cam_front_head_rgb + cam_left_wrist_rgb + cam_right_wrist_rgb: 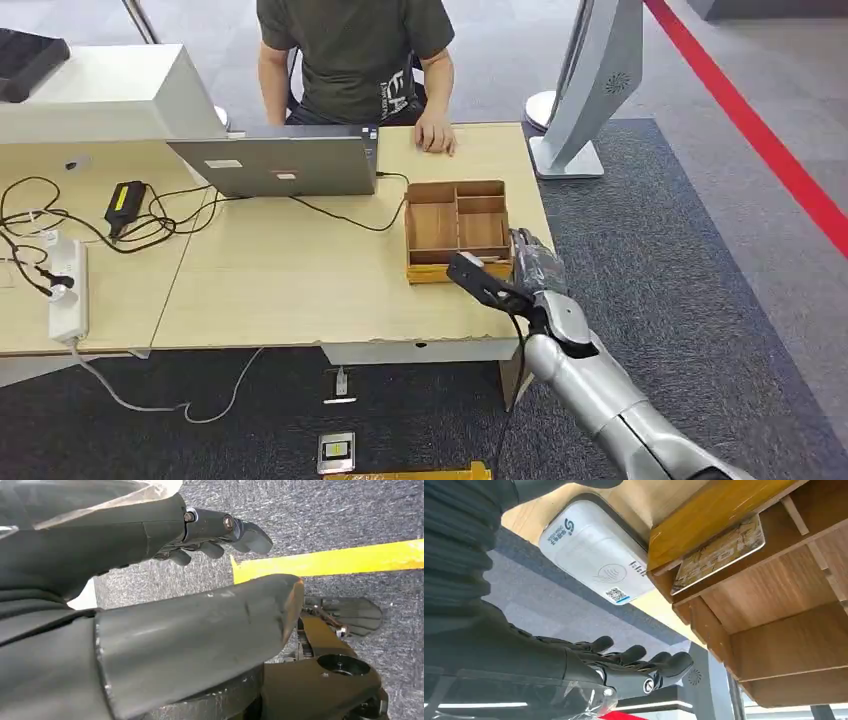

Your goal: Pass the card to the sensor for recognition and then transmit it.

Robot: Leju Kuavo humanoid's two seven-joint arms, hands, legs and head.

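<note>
Mostly hidden: the card (pixel 721 552) shows as a patterned brownish face in the right wrist view, one end tucked behind the yellow front wall of the wooden tray (pixel 456 228); its print is too blurred to read.
Card place: in the narrow front compartment of the tray, lying against the compartment's wall, not held by anything.
Card axis: its long side runs along the tray's front wall; which end leads cannot be told.
Sensor: a white rounded box (pixel 596 555) with a wave mark and a small code label, lying on the desk (pixel 280 280) just beside the tray; in the head view the right hand covers it.
Right hand: (pixel 510 275) at the tray's near right corner above the desk edge, fingers (pixel 634 657) spread and released, holding nothing.
Left hand: (pixel 200 535) hanging over grey carpet and a yellow floor stripe (pixel 340 560), fingers loosely extended, nothing in them.
Cut off: a seated person (pixel 355 60) behind the desk, head out of frame, one hand (pixel 435 135) resting on the desk.
Other: a grey laptop (pixel 285 160) and a white power strip (pixel 68 290) with tangled cables.
</note>
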